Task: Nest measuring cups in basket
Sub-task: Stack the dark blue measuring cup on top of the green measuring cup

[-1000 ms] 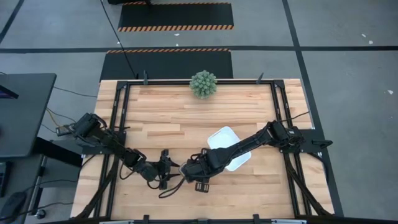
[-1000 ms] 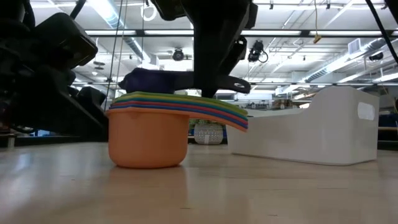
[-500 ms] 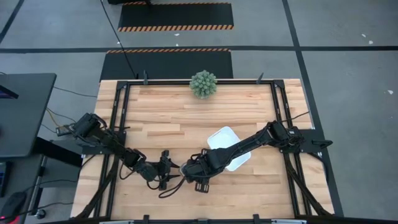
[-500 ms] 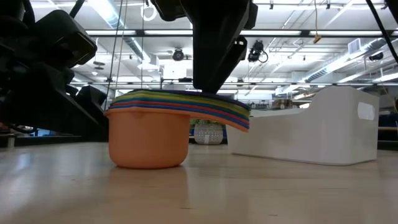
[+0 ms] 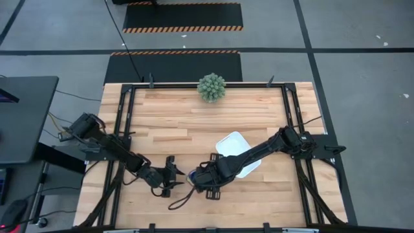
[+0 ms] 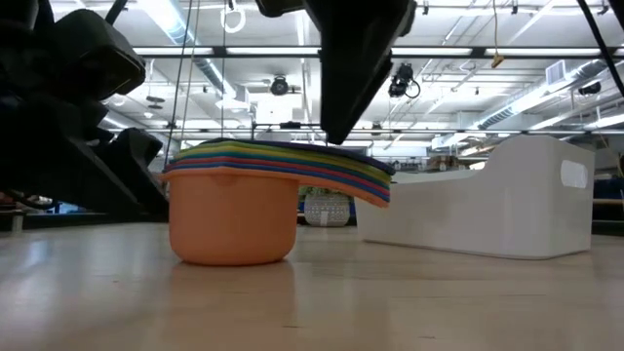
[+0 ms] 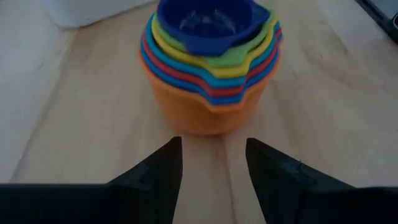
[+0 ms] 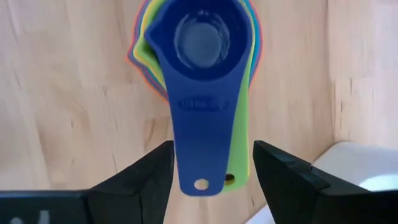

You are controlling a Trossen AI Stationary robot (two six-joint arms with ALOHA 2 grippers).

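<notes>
The measuring cups point(image 7: 208, 68) stand nested in one stack on the table, the orange one outermost and a small dark blue one point(image 8: 199, 40) on top. Their handles point(image 8: 208, 124) overlap and point toward the white basket point(image 6: 507, 195). The stack point(image 6: 234, 210) rests on the orange cup's base, outside the basket. My right gripper point(image 8: 211, 152) is open just above the stack, a finger on either side of the handles without touching them. My left gripper point(image 7: 211, 146) is open and low over the table on the stack's far side from the handles, a short gap away.
The basket point(image 5: 236, 149) lies right of the stack, partly under my right arm. A green spiky ball plant point(image 5: 211, 87) stands at the table's far edge. Bare wood stretches across the middle and far part of the table point(image 5: 168, 116).
The dark blue cup, which hung just above the stack under my right gripper, has come down and now sits nested in the top of the stack. My right gripper has since shifted a little toward the handles' side.
</notes>
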